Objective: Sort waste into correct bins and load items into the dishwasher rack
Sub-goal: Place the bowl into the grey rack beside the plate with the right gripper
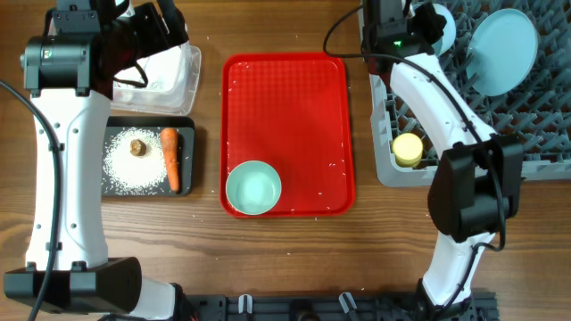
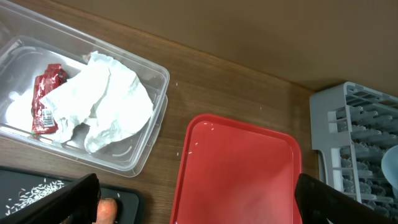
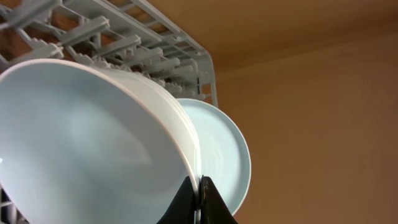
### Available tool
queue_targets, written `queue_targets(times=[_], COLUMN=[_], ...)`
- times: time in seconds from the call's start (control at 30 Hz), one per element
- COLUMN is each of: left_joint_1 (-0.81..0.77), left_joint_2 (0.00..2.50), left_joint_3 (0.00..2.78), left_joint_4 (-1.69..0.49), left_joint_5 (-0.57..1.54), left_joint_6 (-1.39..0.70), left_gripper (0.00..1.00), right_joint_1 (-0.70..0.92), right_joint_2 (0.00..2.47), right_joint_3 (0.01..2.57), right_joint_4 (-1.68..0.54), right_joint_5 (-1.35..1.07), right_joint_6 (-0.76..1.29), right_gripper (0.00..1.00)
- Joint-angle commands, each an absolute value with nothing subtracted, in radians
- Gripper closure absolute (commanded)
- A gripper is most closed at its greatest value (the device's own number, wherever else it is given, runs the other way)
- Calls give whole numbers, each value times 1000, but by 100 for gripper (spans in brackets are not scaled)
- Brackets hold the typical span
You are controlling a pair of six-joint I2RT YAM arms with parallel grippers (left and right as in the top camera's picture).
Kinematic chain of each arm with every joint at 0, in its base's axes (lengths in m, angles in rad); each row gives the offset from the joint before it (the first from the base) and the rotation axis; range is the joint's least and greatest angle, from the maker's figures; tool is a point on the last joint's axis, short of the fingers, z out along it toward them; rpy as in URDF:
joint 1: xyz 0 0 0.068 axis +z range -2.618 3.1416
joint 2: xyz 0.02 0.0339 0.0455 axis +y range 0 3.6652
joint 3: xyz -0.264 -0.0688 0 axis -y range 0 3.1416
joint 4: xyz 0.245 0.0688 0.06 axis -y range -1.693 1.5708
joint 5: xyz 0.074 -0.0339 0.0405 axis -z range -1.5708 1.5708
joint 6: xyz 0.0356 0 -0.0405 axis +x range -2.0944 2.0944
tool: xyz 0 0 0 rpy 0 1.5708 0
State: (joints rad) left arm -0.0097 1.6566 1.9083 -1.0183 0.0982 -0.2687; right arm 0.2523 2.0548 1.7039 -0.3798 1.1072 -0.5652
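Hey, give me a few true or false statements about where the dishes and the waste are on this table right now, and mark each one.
1. The carrot lies in the black tray. True.
2. The yellow cup stands in the grey rack. True.
3. The pale green bowl is loaded in the grey rack. False: it sits on the red tray, near its front left corner.
4. The right claw is open and empty. False: it is shut on the rim of the white-blue bowl.
5. The clear tub is empty. False: it holds crumpled white paper and a red wrapper.
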Motion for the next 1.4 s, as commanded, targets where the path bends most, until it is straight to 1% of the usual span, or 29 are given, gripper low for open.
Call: queue_targets(times=[0.0,1.03,1.07,1.2,1.23,1.3,1.37], left_joint_1=[-2,-2,-2,-2,-2,-2,-2], left_joint_2=[1631,1631,1631,1631,1631,1631,1631], left_joint_3=[1908,1908,1908,1908,1908,1908,1908], left_joint_4=[-1019,-1019,-1019,-1019,-1019,-1019,-1019], left_joint_5=[92,92,92,92,92,92,92], left_joint_6=[-278,-278,-278,-278,-278,-278,-278], left_gripper=[0,0,0,0,0,0,0], right_joint_1=[254,292,293,295,296,299,305], right_joint_2=[2080,2147,2147,2147,2147,2147,2147], right_joint_3=[1691,1690,1690,1690,1690,1690,1690], right_joint_4=[-377,-379,-379,-379,-379,-379,-379], right_joint_5=[1185,1216,1216,1216,1216,1216,1216], right_joint_6=[-548,-546,-546,-548,-548,-548,-550], right_gripper=[96,95,94,64,58,54,47])
